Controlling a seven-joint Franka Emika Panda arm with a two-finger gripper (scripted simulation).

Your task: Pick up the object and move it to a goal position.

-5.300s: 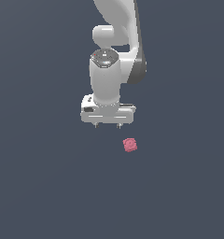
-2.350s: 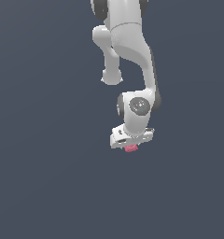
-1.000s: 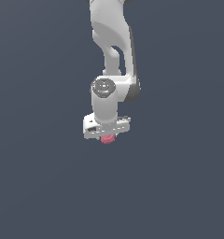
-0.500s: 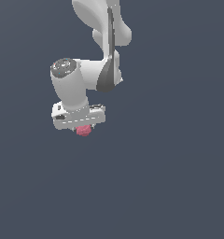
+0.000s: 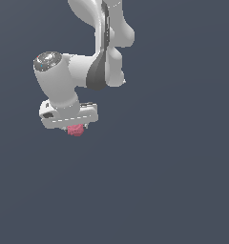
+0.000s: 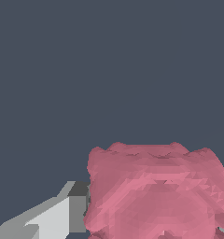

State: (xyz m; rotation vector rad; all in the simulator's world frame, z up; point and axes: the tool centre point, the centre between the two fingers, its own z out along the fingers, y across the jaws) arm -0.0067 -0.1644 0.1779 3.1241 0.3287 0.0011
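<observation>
I am carrying the object (image 5: 76,130) through the air with the gripper (image 5: 76,128), so I judge the pick-up finished and the transport step to be the one in hand. The pink-red block is sitting directly under the white gripper body, tucked between the fingers and peeking out just below it, much narrower than the gripper itself. In the wrist view the object (image 6: 156,191) is filling the lower part of the picture, pressed against a pale finger (image 6: 53,217) on one side, with only a sliver of the other finger showing at the block's far edge; I am reading the fingers as clamped on the block. I am seeing no goal marker in either view, so I cannot tell how far the object is from where it should go. The next move, as I judge it, calls for keeping the clamp firm while steering the arm (image 5: 104,43) to the goal and stopping there steadily. Around the gripper I am seeing nothing but a plain dark grey background, and nothing is standing in the way.
</observation>
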